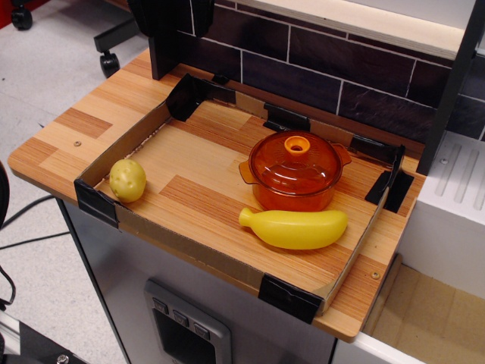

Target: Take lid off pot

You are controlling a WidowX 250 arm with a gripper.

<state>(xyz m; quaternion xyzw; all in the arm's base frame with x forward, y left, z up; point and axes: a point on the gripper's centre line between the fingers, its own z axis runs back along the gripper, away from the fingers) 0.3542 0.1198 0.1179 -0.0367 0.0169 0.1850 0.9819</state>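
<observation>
The orange pot (292, 191) stands on the wooden table inside a low cardboard border, toward the right. Its two small side handles stick out left and right. The domed translucent orange lid (294, 161) sits on the pot, with its lighter orange knob (297, 142) at the centre. The open gripper hangs above the table at the top left, far from the pot.
A yellow banana (295, 227) lies just in front of the pot, touching or nearly touching it. A yellowish potato (127, 180) sits at the left edge. The cardboard border (189, 246) with black tape corners rings the area. A dark tiled wall (326, 76) stands behind.
</observation>
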